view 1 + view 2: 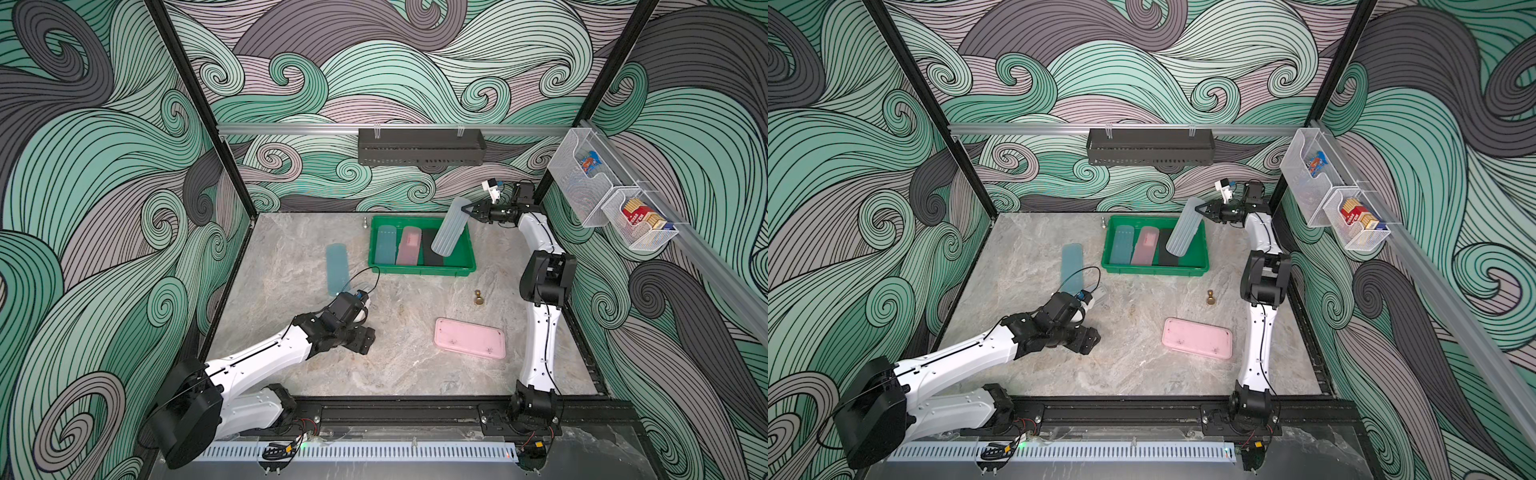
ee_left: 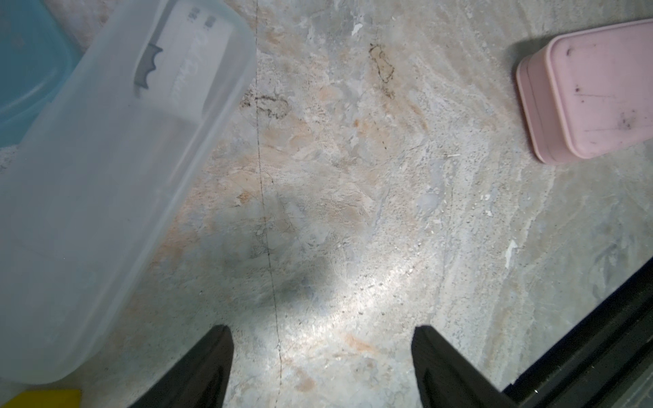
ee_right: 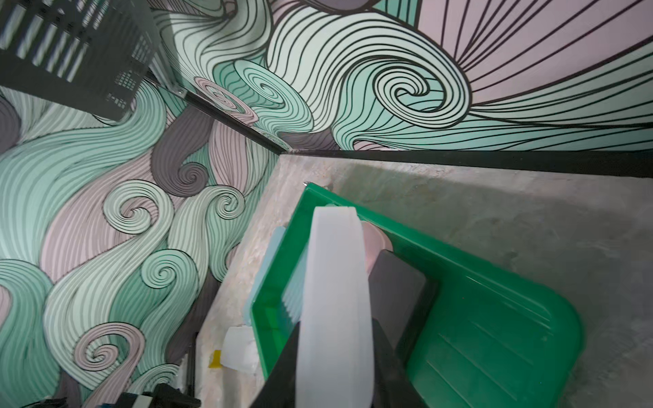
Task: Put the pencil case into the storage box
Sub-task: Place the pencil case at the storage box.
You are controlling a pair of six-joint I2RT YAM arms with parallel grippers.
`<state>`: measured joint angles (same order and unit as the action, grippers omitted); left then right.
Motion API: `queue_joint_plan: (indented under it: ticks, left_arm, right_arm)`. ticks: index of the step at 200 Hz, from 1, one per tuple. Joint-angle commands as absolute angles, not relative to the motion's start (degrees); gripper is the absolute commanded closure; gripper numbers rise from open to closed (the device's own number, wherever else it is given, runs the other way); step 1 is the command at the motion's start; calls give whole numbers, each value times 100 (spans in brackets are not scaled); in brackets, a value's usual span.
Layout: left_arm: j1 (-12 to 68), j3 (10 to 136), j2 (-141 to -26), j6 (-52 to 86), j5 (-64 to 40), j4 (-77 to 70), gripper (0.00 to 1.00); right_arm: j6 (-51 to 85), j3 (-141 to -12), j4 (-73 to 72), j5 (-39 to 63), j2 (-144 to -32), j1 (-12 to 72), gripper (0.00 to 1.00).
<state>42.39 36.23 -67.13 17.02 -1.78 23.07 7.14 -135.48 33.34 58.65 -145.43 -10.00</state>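
Blue translucent pencil case (image 1: 337, 269) is lying flat on the tabletop (image 1: 415, 374) at the left, well apart from the storage box.

Left gripper (image 2: 321, 367) is hovering just above the tabletop near the close end of the blue case, fingers (image 2: 208, 364) standing partly apart with only bare marble between them; it is gripping nothing. In the left wrist view a clear frosted case (image 2: 106, 176) is lying just beside the gripper, not between the fingers.

Green storage box (image 1: 468, 245) is sitting at the back of the tabletop. Three cases are lying flat inside, side by side: a teal case (image 1: 385, 244), a pink case (image 1: 409, 246), a black case (image 1: 432, 257).

Pink flat case (image 1: 469, 338) is lying on the tabletop toward the front right, with a small brass piece (image 1: 478, 298) standing between it and the box.

Right gripper (image 1: 468, 209) is clamping the top end of a frosted white pencil case (image 1: 449, 230), jaws closed tight on it. The case is hanging tilted over the right part of the box, lower end down over the black case; whether it is touching cannot be told.
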Motion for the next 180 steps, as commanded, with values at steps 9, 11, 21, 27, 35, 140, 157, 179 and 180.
queue_joint_plan:
  ticks: [9,11,21,27,35,140,157,179,180]
  left_arm:
    - [4192,3647,-6788,1596,-265,2250,17]
    - [4192,3647,-6788,1597,-271,2250,17]
    - [4193,3643,-6781,1599,-280,2258,17]
    - [4192,3639,-6784,1600,-274,2250,17]
    - [4197,3639,-6781,1600,-288,2250,17]
    - [4192,3675,-6929,1590,-387,2227,17]
    - [4192,3674,-6926,1586,-378,2217,17]
    - [4192,3683,-6948,1582,-387,2215,17]
    - [4197,3683,-6946,1582,-387,2215,17]
  right_arm:
    - [-15,-13654,3946,5424,-14689,-996,100]
    - [-23,-13646,3948,5401,-14687,-994,100]
    - [-52,-13649,3936,5295,-14682,-997,100]
    - [-63,-13673,3950,5250,-14686,-1002,100]
    - [-70,-13705,3950,5196,-14693,-1014,100]
    - [-352,-14173,4442,4998,-14711,-1235,100]
    - [-510,-14320,4637,4841,-14748,-1208,100]
    - [-605,-14506,4838,4787,-14861,-1182,100]
    - [-610,-14504,4840,4784,-14866,-1180,100]
